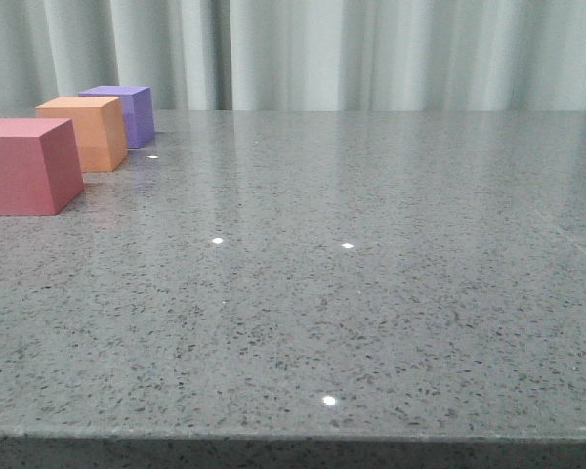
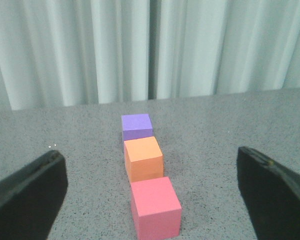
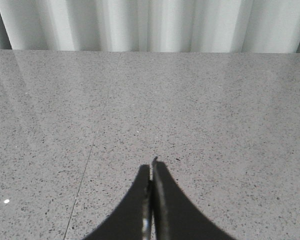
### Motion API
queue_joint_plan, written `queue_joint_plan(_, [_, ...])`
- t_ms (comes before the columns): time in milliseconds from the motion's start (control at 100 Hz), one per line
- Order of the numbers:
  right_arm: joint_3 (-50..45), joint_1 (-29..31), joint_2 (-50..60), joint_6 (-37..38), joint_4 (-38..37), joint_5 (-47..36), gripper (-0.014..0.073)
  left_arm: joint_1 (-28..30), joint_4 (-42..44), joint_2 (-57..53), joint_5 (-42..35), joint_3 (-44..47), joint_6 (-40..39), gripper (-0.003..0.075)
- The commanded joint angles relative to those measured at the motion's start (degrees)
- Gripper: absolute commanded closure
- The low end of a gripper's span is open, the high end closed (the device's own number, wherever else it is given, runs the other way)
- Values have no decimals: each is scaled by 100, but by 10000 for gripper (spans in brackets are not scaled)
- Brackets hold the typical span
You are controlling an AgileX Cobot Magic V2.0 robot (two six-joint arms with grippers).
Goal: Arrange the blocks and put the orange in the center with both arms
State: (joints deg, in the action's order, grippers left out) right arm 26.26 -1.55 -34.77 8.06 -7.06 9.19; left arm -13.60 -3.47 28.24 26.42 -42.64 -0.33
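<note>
Nearest to us in the front view is the bare near edge of the grey speckled desk [image 1: 303, 430], with small glints of light on its polished top. Toward the left edge of the desk we see three cubes in a single row running from front to back: the red cube [image 1: 27, 164] closest, the orange cube [image 1: 86, 132] in the middle, and the purple cube [image 1: 123, 113] farthest, near the far left corner. In the left wrist view each neighbouring pair appears to touch or sit just beside the other. Pale curtains [image 1: 371, 54] hang behind the far edge.

Our left gripper [image 2: 152, 192] hovers facing the row with its dark fingers [image 2: 27, 195] spread wide apart, grasping nothing; the red cube lies ahead of and below them. Our right gripper [image 3: 152, 200] is over bare desk, well apart from the cubes, its fingers pressed tight together with nothing between them.
</note>
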Motion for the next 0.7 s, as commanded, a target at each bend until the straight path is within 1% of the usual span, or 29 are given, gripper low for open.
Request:
queue_joint_plan(0, [147, 44, 9, -39, -90, -466, 662, 14, -80, -587, -403, 205, -8, 139])
queue_joint_plan(60, [147, 44, 9, -39, -90, -466, 662, 14, -80, -890, -386, 415, -8, 194])
queue_joint_plan(130, [147, 44, 9, -39, -90, -466, 662, 14, -80, -1154, -333, 596, -8, 289])
queue_joint_plan(180, [147, 44, 9, -39, -90, -466, 662, 14, -80, -1270, -332, 708, -8, 383])
queue_joint_plan(200, [147, 44, 9, -39, -90, -466, 662, 14, -80, -1307, -332, 753, -8, 409])
queue_joint_plan(250, [147, 44, 9, -39, -90, -466, 662, 14, -80, -1353, -332, 835, -8, 517])
queue_joint_plan(270, [147, 44, 9, -39, -90, -466, 662, 14, -80, -1353, -332, 866, -8, 545])
queue_joint_plan(320, [147, 44, 9, -39, -90, -466, 662, 14, -80, -1353, -332, 910, -8, 659])
queue_joint_plan(370, [147, 44, 9, -39, -90, -466, 662, 14, -80, -1353, -332, 939, -8, 741])
queue_joint_plan(690, [147, 44, 9, -39, -90, -466, 662, 14, -80, -1353, -351, 963, -8, 741])
